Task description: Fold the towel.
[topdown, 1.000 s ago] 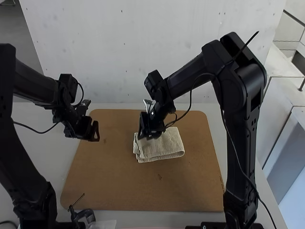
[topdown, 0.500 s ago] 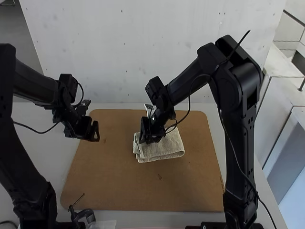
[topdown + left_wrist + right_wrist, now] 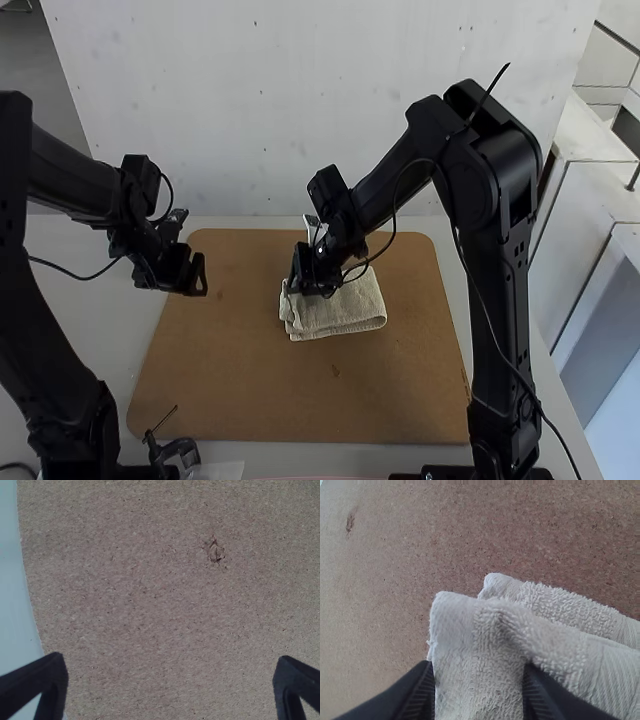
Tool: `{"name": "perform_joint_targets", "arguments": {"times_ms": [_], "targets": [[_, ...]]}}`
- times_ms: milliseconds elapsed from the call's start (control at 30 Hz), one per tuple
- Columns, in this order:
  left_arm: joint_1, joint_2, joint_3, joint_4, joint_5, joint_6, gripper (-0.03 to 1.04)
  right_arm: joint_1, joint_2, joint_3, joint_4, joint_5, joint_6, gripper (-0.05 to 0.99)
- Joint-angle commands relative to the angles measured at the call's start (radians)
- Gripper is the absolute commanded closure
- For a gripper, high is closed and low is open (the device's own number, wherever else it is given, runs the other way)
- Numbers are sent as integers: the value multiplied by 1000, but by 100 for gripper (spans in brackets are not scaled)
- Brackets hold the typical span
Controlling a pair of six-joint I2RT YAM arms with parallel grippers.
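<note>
The pale towel lies on the brown board, folded into a small layered rectangle. My right gripper is low over its left part. In the right wrist view the gripper is partly open, one finger by the towel's side edge and the other beside a raised fold; the towel passes between and below them, not visibly pinched. Off to the left, my left gripper stays above the board's left side, away from the towel. Its fingers are wide apart in the left wrist view, where the gripper has only board between its fingertips.
The brown board covers much of the pale table, with bare board around the towel. A small dark clamp-like object sits by the board's front left corner. A pale wall rises behind the table.
The right arm's elbow has lowered and shifted left, while its gripper has moved only slightly over the towel. The towel looks the same, and the left arm has barely moved.
</note>
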Motion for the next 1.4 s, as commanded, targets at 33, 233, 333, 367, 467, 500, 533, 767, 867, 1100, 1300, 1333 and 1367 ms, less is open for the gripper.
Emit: {"name": "perform_joint_targets", "arguments": {"times_ms": [33,233,333,367,467,500,533,767,867,1100,1300,1333,1367], "targets": [[7,-52,-8,7,12,11,10,-32,0,-14,47,-10,42,57],[7,-60,-17,7,12,13,10,-45,-18,-17,95,-12,71,51],[8,-62,-20,7,12,13,10,-45,-38,-17,103,-21,88,48],[8,-63,-20,7,12,13,10,-45,-44,-19,112,-21,95,48],[8,-71,-20,7,12,13,10,-48,-101,-23,139,-21,118,42],[8,-78,-22,7,12,13,10,-54,-127,-28,158,-19,135,42],[8,-91,-22,7,12,11,10,-65,-156,-39,196,-18,154,42],[-7,-264,-60,119,3,-38,10,-177,-405,-65,231,173,128,43],[-10,-351,-109,231,-34,-81,10,-250,-527,-105,238,212,83,42],[-82,-525,-282,518,-202,-110,12,-447,-793,-279,218,223,-79,25],[-125,-626,-413,677,-225,-110,12,-626,-952,-537,337,211,-161,11],[-130,-637,-433,699,-228,-112,12,-660,-978,-586,380,192,-161,11],[-133,-641,-445,711,-233,-113,12,-683,-998,-618,412,182,-161,11]]}}
